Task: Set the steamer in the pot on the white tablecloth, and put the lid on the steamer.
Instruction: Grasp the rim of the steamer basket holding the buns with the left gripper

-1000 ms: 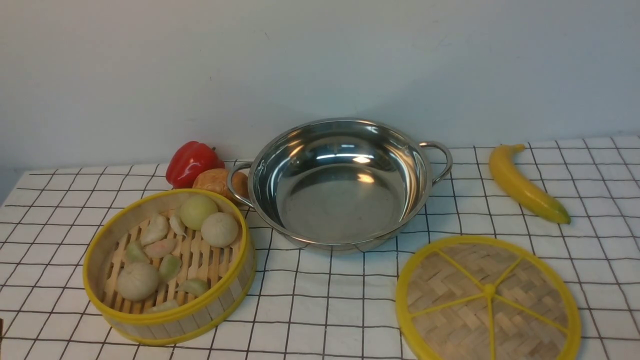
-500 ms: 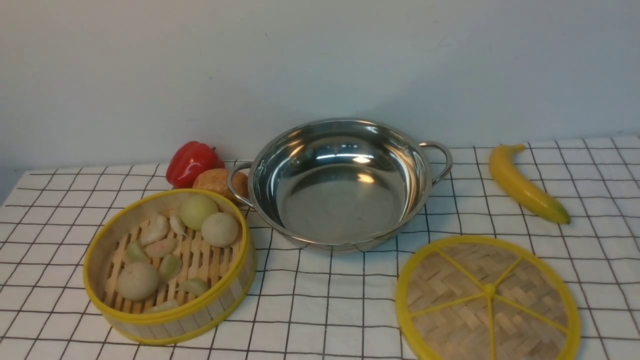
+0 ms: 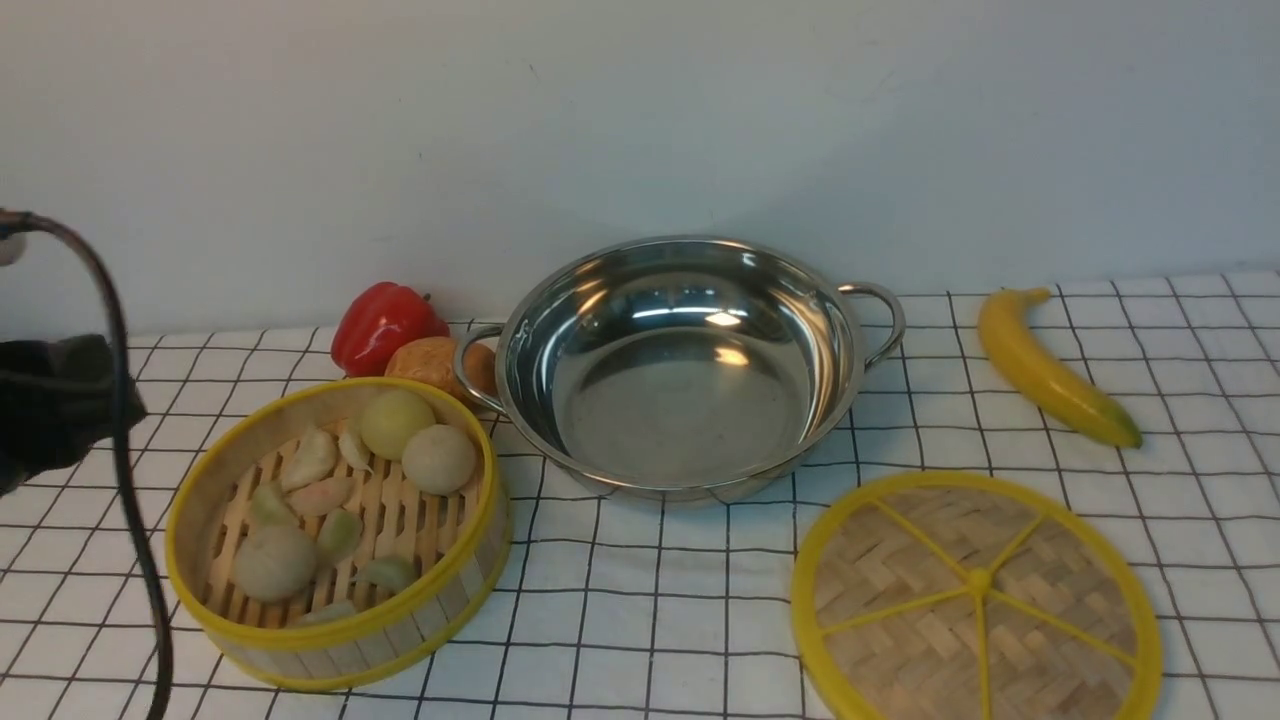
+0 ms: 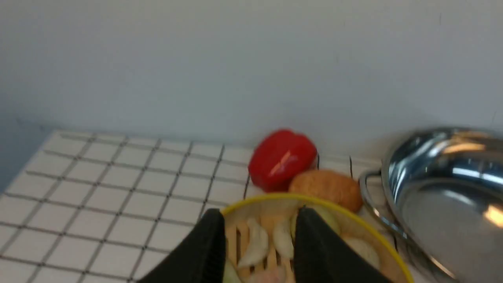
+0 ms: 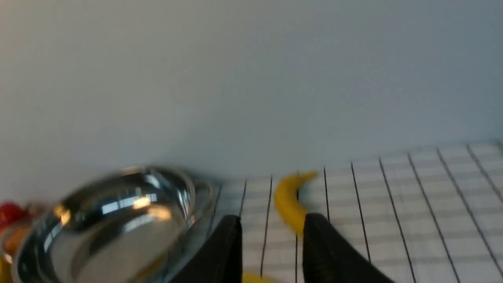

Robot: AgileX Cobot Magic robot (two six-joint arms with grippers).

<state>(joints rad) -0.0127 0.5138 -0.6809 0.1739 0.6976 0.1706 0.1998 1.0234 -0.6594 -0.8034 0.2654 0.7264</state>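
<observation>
Left gripper hangs beside the steamer — fingers narrowly parted, gripping nothing. Right gripper is likewise narrow and empty. The steamer sits on the white tablecloth, front-left of the pot — the lid lies front-right.

Looks like a robot test bench dressed up as a kitchen, not a real one tbh. Blank pale wall across the whole top of the frame, a table under a white tablecloth with a black grid, and cooking stuff laid out on it: steel pot, bamboo steamer with dumplings, woven lid, red bell pepper, banana. Dead giveaway is the left edge, where a dark robot arm and its black cable show.
</observation>
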